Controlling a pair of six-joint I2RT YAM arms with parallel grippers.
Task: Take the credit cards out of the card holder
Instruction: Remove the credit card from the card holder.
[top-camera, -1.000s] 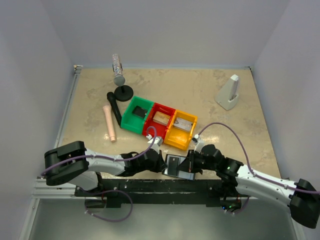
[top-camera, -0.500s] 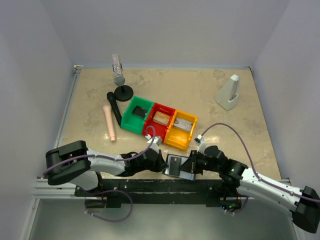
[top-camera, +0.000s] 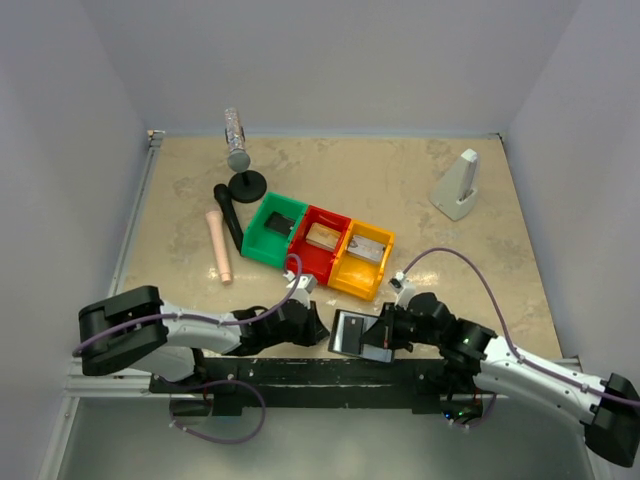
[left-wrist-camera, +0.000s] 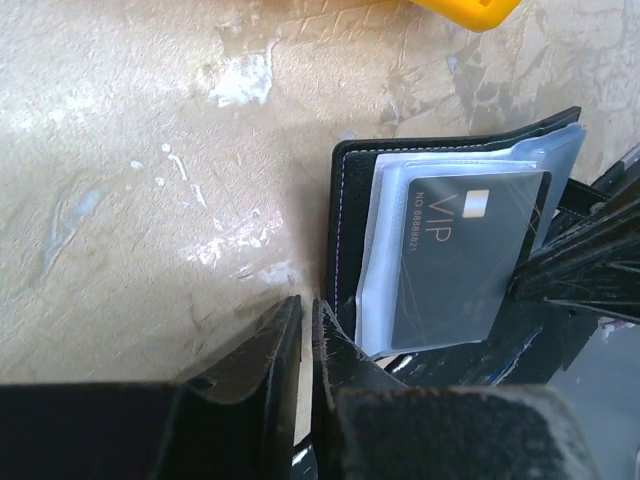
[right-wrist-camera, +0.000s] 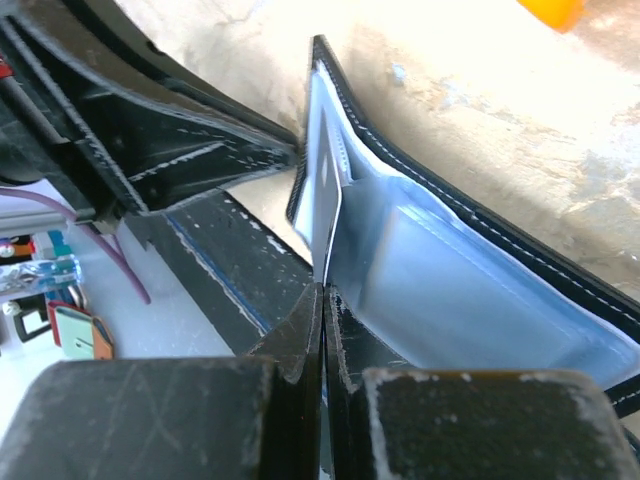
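Left tool (left-wrist-camera: 305, 305) barely ajar, empty, beside card holder (left-wrist-camera: 343, 240); right tool (right-wrist-camera: 322, 295) clamped onto it.

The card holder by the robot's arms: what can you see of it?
The card holder is a flat black bifold case with pale stitching, lying open on the table near its front edge, before the yellow bin. Inside are glossy clear sleeves; one holds a dark card marked VIP. The right pincer pinches an inner sleeve; the left pincer, slightly parted and empty, sits beside its left edge.
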